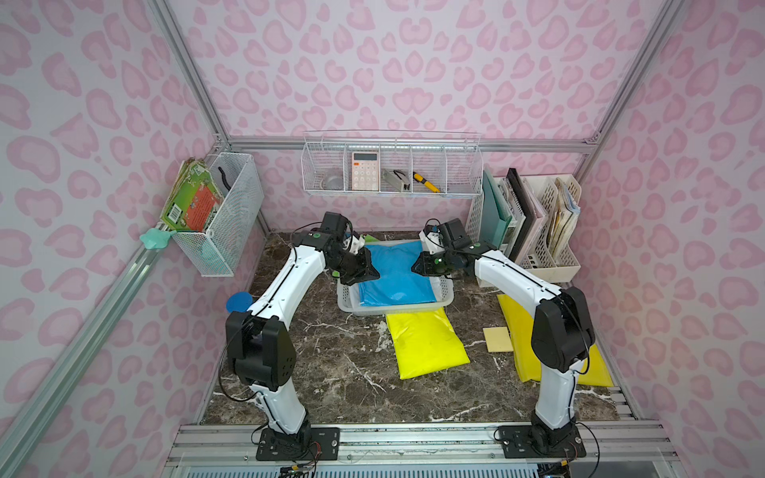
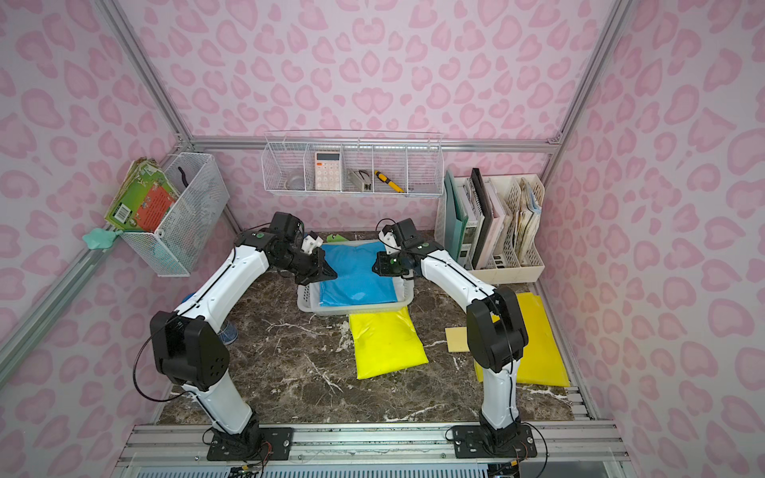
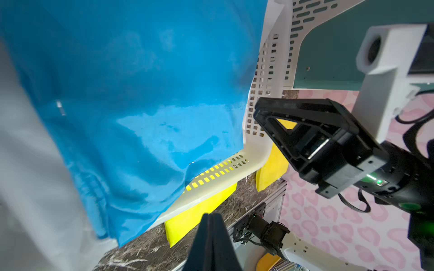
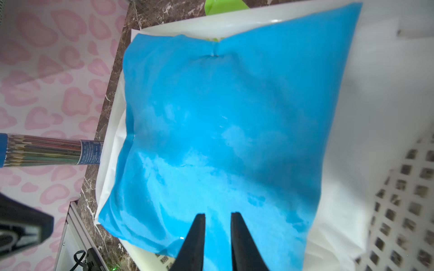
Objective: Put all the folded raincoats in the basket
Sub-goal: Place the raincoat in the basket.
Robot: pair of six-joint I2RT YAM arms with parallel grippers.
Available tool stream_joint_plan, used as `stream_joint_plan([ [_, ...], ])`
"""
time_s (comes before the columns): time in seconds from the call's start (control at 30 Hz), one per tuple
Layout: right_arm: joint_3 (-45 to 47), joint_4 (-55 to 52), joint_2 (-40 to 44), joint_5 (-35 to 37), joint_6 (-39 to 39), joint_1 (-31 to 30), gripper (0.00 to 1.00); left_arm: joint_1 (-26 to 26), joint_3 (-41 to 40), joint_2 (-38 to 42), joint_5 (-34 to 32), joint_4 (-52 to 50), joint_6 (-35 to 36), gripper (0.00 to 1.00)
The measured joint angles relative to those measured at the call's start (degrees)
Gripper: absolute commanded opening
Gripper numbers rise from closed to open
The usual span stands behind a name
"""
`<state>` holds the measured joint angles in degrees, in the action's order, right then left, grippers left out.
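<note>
**Task item.** The blue folded raincoat (image 1: 397, 273) is found lying flat inside the basket (image 1: 346, 304). The basket stands at the middle of the far edge of the table (image 1: 331, 372). Most of the basket's floor is covered by the raincoat. Whether its near left corner sits fully below the rim cannot be told.

**Left gripper.** The left gripper (image 1: 374, 275) is held just above the raincoat's left side, over the basket's left wall. In the left wrist view its jaws are seen pressed together with nothing between them.

**Right gripper.** The right gripper (image 4: 217, 215) is held opposite, over the raincoat's right side. Its jaws stand a little apart and only blue surface shows through the gap, so no grip is judged to be in force.

**Assessment.** The mirrored stance suits a limp, slippery bundle, which is kept flat only when handled at both sides. The placing is judged done. Only an upward clearing of both arms is called for, with care that no fold is snagged by the closed left jaws.

**Other items.**
- A yellow bundle (image 1: 426, 343) is noted on the table against the basket's near side, its far edge apparently tucked beneath it.
- A second yellow bundle (image 1: 515, 327) is noted by the table's right edge, partly hidden by the right arm (image 1: 559, 331).
- Neither bundle is touched by a gripper.
</note>
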<state>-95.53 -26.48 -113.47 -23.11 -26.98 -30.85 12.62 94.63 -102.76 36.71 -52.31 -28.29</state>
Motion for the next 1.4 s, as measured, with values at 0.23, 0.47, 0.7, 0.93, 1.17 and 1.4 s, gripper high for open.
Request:
stream_joint_plan([
  [0.23, -6.25, -1.14, -9.11, 1.53, -0.83, 1.36, 0.17, -0.81, -2.64, -5.84, -4.76, -1.14, 0.17, 0.00],
  [0.47, -7.63, -4.72, -9.29, 10.93, -0.24, 1.97, 0.26, -3.32, -3.56, -6.62, -8.11, -2.60, -0.02, 0.11],
  [0.7, -4.13, -4.90, 1.40, 13.51, 1.73, 1.60, 0.60, -3.56, -1.18, -0.52, -7.72, -3.85, -0.26, 0.54],
  [0.93, 2.12, -4.48, 6.78, 21.46, 3.34, 3.26, 0.67, -3.61, -5.44, 11.30, -4.66, -2.19, -2.05, 0.55],
  [1.17, 3.87, -5.77, 3.23, 22.40, 4.31, 5.11, 0.65, -3.61, -16.55, 24.09, -5.38, -3.30, -2.97, 0.64],
  [1.4, 1.40, -5.84, -2.82, 16.22, 3.74, 5.44, 0.25, -3.72, -16.24, 30.42, -10.29, -8.44, -0.96, 0.64],
])
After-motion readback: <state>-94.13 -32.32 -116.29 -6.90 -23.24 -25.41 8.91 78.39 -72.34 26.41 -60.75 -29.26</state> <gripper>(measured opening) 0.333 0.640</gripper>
